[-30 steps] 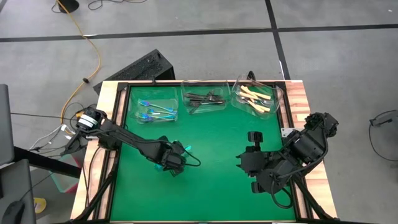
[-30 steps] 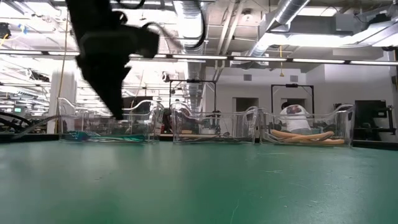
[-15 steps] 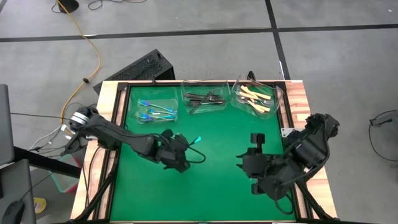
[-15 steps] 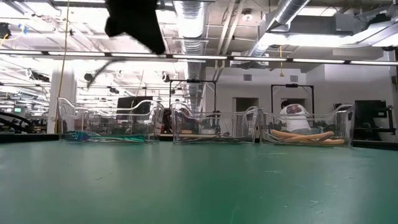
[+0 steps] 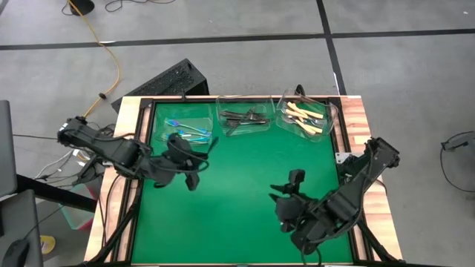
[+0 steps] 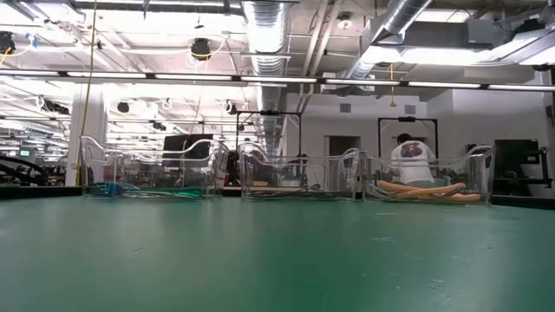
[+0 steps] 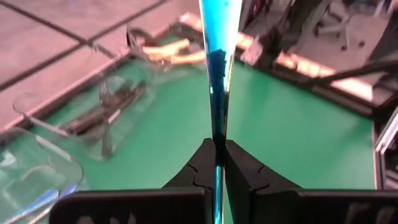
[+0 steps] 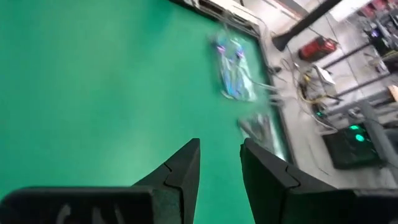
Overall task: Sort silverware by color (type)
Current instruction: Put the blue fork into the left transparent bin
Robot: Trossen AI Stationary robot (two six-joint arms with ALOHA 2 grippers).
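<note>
A shiny blue fork (image 7: 217,74) is pinched between the fingers (image 7: 200,171) of the left gripper (image 7: 216,163), its slim handle sticking straight out past the fingertips. In the high view the left gripper (image 5: 194,154) hangs over the green mat (image 5: 245,193) on the left side of the table, just near of the left tub (image 5: 187,130), and the fork itself is too thin to make out there.

The left tub holds more blue forks (image 5: 187,132) lying flat. The middle tub (image 5: 243,117) holds dark grey forks (image 5: 241,116), and the right tub (image 5: 304,115) holds cream-handled forks (image 5: 303,113). The three clear tubs stand in a row along the far edge of the mat, close beside one another. In the low view they show as the left tub (image 6: 152,165), the middle tub (image 6: 299,173) and the right tub (image 6: 425,173), with cream handles (image 6: 425,188) visible through the wall of the right one.

The right gripper (image 5: 286,199) is over the near right part of the mat, well apart from the tubs. Its fingers (image 8: 180,168) stand a little apart with nothing between them.

The mat sits inside a wooden table frame (image 5: 356,119). Beyond the table, in the low view, a person (image 6: 412,156) shows in the room behind.
</note>
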